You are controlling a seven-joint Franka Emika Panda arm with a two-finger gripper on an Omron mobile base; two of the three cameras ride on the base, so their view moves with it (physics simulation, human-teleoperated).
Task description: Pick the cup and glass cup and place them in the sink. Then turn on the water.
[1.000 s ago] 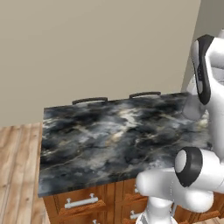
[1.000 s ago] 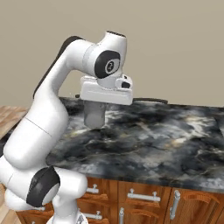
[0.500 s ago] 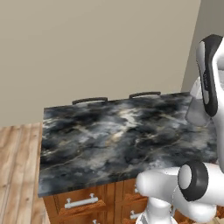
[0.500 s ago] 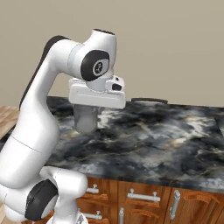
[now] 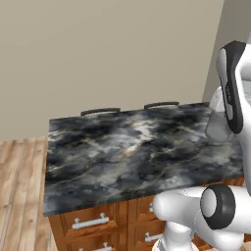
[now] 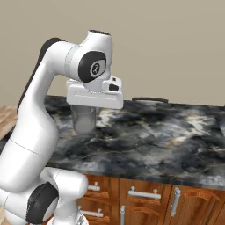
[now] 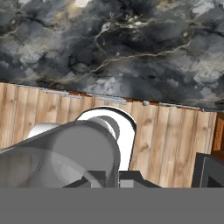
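Fingers (image 6: 84, 128) clamped on glass cup (image 6: 84, 119) above counter (image 6: 145, 140) front edge; fast swing could slip it.

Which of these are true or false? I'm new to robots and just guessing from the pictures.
1. The gripper carries the glass cup. True.
2. The glass cup stands on the counter. False: it hangs in the air above it.
3. The countertop is dark marbled stone. True.
4. The cabinet drawers below are white. False: they are brown wood with silver handles.
5. The floor is wooden planks. True.
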